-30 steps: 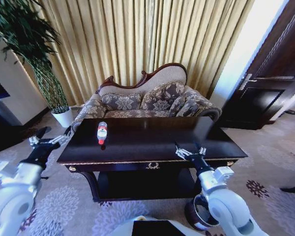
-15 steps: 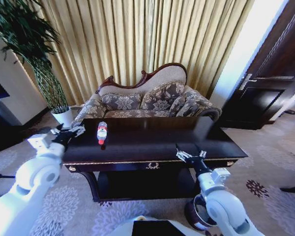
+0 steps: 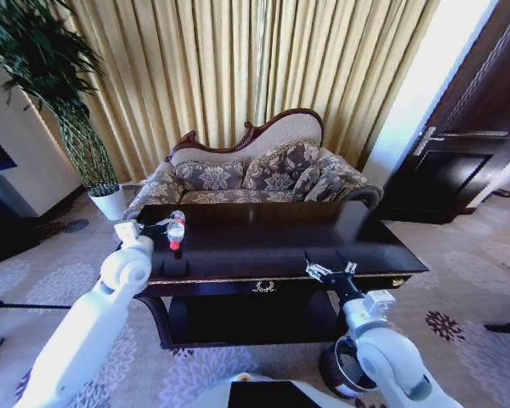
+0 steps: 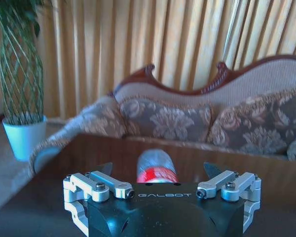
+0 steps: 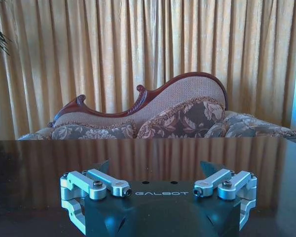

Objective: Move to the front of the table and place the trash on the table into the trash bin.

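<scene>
One item sighted: clear plastic bottle with red label (image 4: 156, 169) lies just ahead of my left pincer (image 4: 158, 173), between its wide-open fingers, ungrasped, on dark glossy wood table (image 3: 263, 242). Right pincer (image 3: 330, 269) open, empty, over table's front edge. Binning undone.

Both arms are built of rounded, glossy white-grey shells joined by darker bands, each narrowing to a black wrist. The left gripper (image 4: 158, 170) and the right gripper (image 5: 155, 168) share one design: a black angular body with "GALBOT" printed in pale letters on its face, flanked by silver metal linkage bars fastened with dark round-headed screws, and ending in dark pointed fingers (image 4: 213, 169). A dark rectangular panel bordered by a pale curved shell marks the robot's torso.
</scene>
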